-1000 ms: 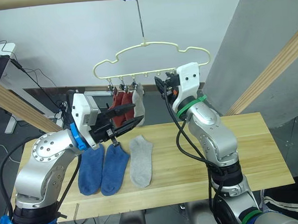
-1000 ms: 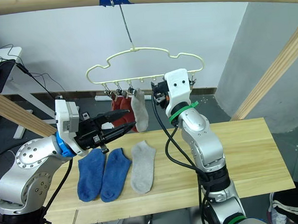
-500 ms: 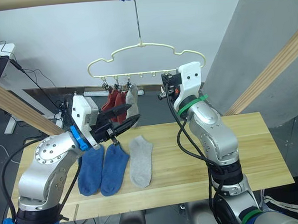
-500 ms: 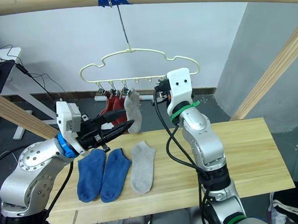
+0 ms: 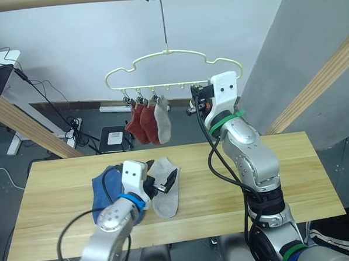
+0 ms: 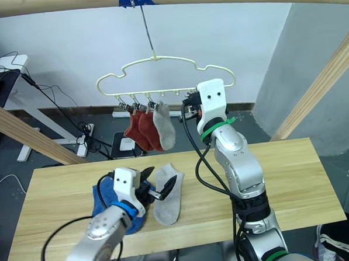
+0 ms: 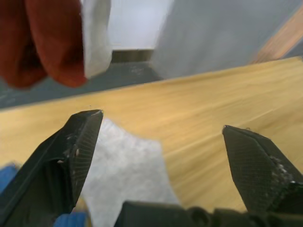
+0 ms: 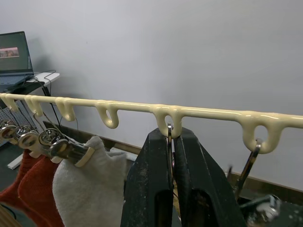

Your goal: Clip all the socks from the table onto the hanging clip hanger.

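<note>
three socks (image 5: 148, 123) clipped, left end effector (image 5: 164, 182) over grey sock (image 5: 165, 196)

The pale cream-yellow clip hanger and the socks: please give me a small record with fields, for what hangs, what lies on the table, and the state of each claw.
hanger: pale cream-yellow wire clip hanger, hung by its thin metal hook
socks clipped: two brick red knit socks and one light grey knit sock
socks on table: light grey sock and blue socks on the light wood plank table
left claw: open, low over the grey sock on the table
right claw: shut on a metal clip of the hanger
</note>
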{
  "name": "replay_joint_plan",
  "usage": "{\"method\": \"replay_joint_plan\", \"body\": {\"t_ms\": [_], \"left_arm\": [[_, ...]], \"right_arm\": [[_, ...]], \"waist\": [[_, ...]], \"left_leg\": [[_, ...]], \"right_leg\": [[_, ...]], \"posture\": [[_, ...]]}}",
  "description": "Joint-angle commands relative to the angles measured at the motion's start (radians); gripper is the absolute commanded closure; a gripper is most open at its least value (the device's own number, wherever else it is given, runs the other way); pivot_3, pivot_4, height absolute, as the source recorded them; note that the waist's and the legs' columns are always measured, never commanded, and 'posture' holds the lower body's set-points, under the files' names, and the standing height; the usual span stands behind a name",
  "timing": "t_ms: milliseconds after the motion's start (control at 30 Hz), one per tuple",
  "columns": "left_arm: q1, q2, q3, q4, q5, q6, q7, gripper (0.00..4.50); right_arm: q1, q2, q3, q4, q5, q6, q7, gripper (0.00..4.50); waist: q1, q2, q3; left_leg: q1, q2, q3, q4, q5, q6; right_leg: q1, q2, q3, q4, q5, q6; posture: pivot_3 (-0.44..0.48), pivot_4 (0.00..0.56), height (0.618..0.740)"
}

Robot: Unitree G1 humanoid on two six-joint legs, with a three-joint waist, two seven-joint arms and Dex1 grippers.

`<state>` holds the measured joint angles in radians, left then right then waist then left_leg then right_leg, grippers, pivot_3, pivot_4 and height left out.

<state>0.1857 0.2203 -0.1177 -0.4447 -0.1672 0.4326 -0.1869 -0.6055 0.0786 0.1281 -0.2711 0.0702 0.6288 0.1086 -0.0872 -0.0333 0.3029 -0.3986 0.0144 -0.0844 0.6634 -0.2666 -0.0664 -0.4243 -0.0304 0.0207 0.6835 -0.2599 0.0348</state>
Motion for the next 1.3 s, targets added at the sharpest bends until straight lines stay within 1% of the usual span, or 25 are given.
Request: {"method": "replay_joint_plan", "body": {"t_ms": [33, 167, 400, 467, 600, 767, 833, 1000, 1100, 1167, 1200, 1300], "left_arm": [[0.026, -0.052, -0.002, 0.021, 0.044, 0.0, 0.078, 0.04], [-0.005, -0.116, -0.002, 0.096, 0.065, 0.032, 0.132, 0.04], [-0.064, -0.156, -0.037, 0.153, 0.083, 0.049, 0.128, 0.04], [-0.076, -0.156, -0.046, 0.169, 0.094, 0.04, 0.126, 0.04], [-0.099, -0.172, -0.035, 0.199, 0.09, 0.101, 0.14, 0.04], [-0.116, -0.18, -0.032, 0.209, 0.12, 0.146, 0.172, 0.04], [-0.122, -0.179, -0.037, 0.211, 0.126, 0.145, 0.167, 0.04], [-0.138, -0.177, -0.038, 0.227, 0.123, 0.213, 0.15, 0.04], [-0.136, -0.173, -0.036, 0.218, 0.117, 0.225, 0.139, 0.61], [-0.136, -0.173, -0.032, 0.214, 0.115, 0.231, 0.139, 1.14], [-0.138, -0.168, -0.03, 0.215, 0.119, 0.231, 0.139, 1.34], [-0.141, -0.16, -0.025, 0.221, 0.125, 0.241, 0.143, 1.77]], "right_arm": [[-0.002, 0.001, 0.012, -0.066, 0.012, 0.004, 0.006, 4.5], [0.006, -0.006, 0.014, -0.081, 0.015, 0.021, 0.009, 4.5], [0.011, -0.009, 0.019, -0.099, 0.018, 0.037, 0.007, 4.5], [0.014, -0.008, 0.022, -0.101, 0.018, 0.039, 0.006, 4.5], [0.016, -0.006, 0.025, -0.106, 0.018, 0.047, 0.004, 4.5], [0.016, -0.005, 0.023, -0.112, 0.018, 0.054, 0.001, 4.5], [0.016, -0.005, 0.022, -0.111, 0.017, 0.057, 0.0, 4.5], [0.015, 0.0, 0.017, -0.111, 0.019, 0.062, -0.005, 4.5], [0.014, 0.002, 0.015, -0.113, 0.019, 0.065, -0.007, 4.5], [0.015, 0.003, 0.014, -0.114, 0.018, 0.067, -0.007, 4.5], [0.015, 0.006, 0.012, -0.115, 0.02, 0.068, -0.008, 4.5], [0.017, 0.01, 0.012, -0.116, 0.021, 0.071, -0.009, 4.5]], "waist": [[-0.002, 0.0, 0.0], [-0.001, 0.0, 0.0], [-0.003, 0.0, 0.0], [-0.003, 0.0, 0.0], [-0.005, 0.0, 0.0], [-0.013, 0.0, 0.0], [-0.014, 0.0, 0.0], [-0.016, 0.0, 0.0], [-0.019, 0.0, 0.0], [-0.019, 0.0, 0.0], [-0.019, 0.0, 0.0], [-0.02, 0.0, 0.0]], "left_leg": [[0.0, 0.0, 0.0, 0.0, 0.0, 0.0], [0.0, 0.0, -0.001, 0.0, 0.0, 0.001], [0.0, 0.0, 0.0, 0.001, 0.001, 0.001], [0.0, 0.0, 0.0, 0.001, 0.001, 0.001], [0.0, 0.0, 0.0, 0.001, 0.001, 0.001], [0.0, 0.0, 0.0, 0.001, 0.001, 0.001], [0.0, 0.0, 0.0, 0.001, 0.001, 0.001], [0.0, 0.0, 0.0, 0.001, 0.001, 0.001], [0.0, 0.0, 0.0, 0.001, 0.001, 0.001], [0.0, 0.0, 0.0, 0.001, 0.001, 0.001], [0.0, 0.0, 0.0, 0.001, 0.001, 0.001], [0.0, 0.0, 0.0, 0.001, 0.001, 0.001]], "right_leg": [[0.0, 0.0, 0.0, 0.0, 0.0, 0.0], [0.0, 0.001, -0.001, 0.001, 0.0, 0.0], [0.0, 0.001, 0.0, 0.001, 0.0, 0.0], [0.0, 0.001, 0.0, 0.001, 0.0, 0.0], [0.0, 0.001, 0.0, 0.001, 0.0, 0.0], [0.0, 0.001, 0.0, 0.001, 0.0, 0.0], [0.0, 0.001, 0.0, 0.001, 0.0, 0.0], [0.0, 0.001, 0.0, 0.001, 0.0, 0.0], [0.0, 0.001, 0.0, 0.001, 0.0, 0.0], [0.001, 0.001, 0.0, 0.001, 0.0, 0.0], [0.001, 0.001, 0.0, 0.001, 0.0, 0.0], [0.001, 0.001, 0.0, 0.001, 0.0, 0.0]], "posture": [[-0.144, 0.261, 0.74], [-0.149, 0.261, 0.74], [-0.172, 0.263, 0.74], [-0.172, 0.263, 0.74], [-0.185, 0.269, 0.74], [-0.195, 0.272, 0.74], [-0.195, 0.272, 0.74], [-0.199, 0.273, 0.74], [-0.205, 0.273, 0.74], [-0.204, 0.274, 0.74], [-0.204, 0.274, 0.74], [-0.202, 0.273, 0.74]]}}
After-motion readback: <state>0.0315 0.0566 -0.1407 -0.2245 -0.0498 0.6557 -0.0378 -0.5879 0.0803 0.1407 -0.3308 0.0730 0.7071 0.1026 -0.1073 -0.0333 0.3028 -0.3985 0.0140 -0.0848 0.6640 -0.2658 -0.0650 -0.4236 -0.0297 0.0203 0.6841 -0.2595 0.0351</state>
